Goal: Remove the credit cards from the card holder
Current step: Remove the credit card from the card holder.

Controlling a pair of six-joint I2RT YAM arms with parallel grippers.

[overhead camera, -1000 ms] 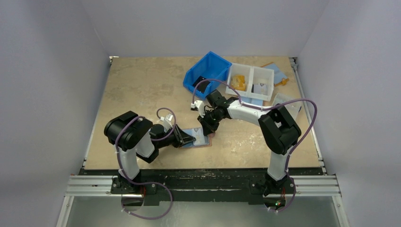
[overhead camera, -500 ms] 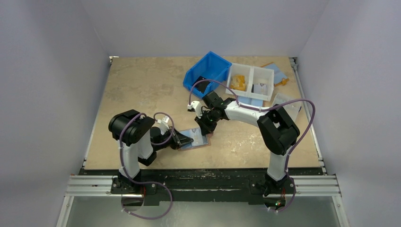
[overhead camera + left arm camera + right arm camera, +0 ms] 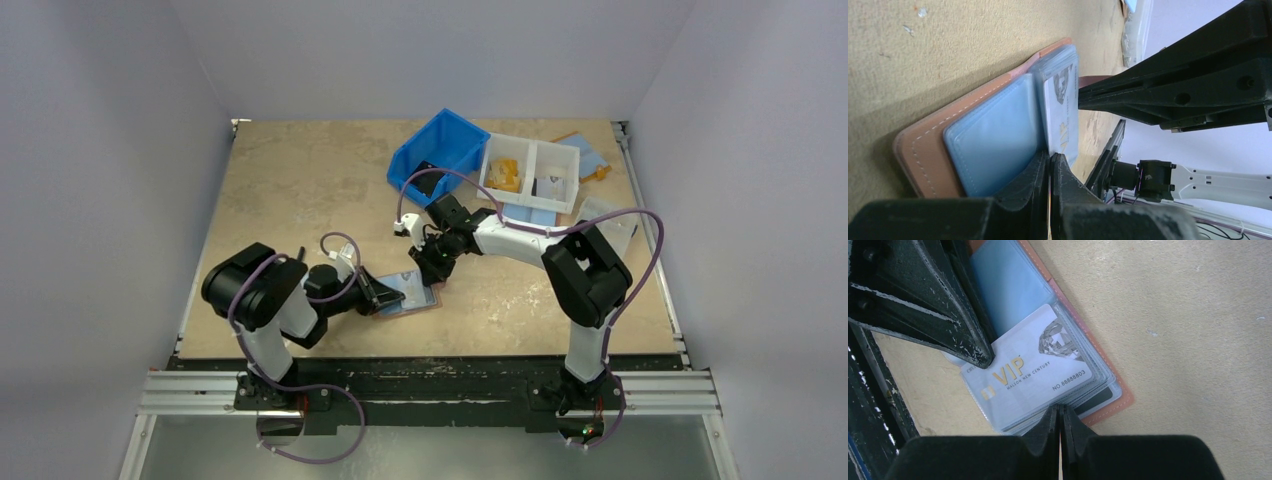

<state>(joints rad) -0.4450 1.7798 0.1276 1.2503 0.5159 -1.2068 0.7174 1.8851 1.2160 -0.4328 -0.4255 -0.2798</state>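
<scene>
The card holder lies open on the table, salmon-brown leather with light-blue lining and a stack of clear sleeves. A silver VIP credit card sits in the top sleeve; it also shows in the left wrist view. My left gripper is shut on the left edge of that card and sleeve. My right gripper is shut on the edge of the sleeve stack at the holder's far side. The left gripper's fingers show at the upper left of the right wrist view.
A blue bin and a white two-compartment tray stand behind the right arm. A flat blue-lined folder and a clear item lie at the back right.
The left arm's body has swung left and its gripper has drawn back a little. The right gripper and the card holder have shifted slightly left. Both grippers stay shut.
</scene>
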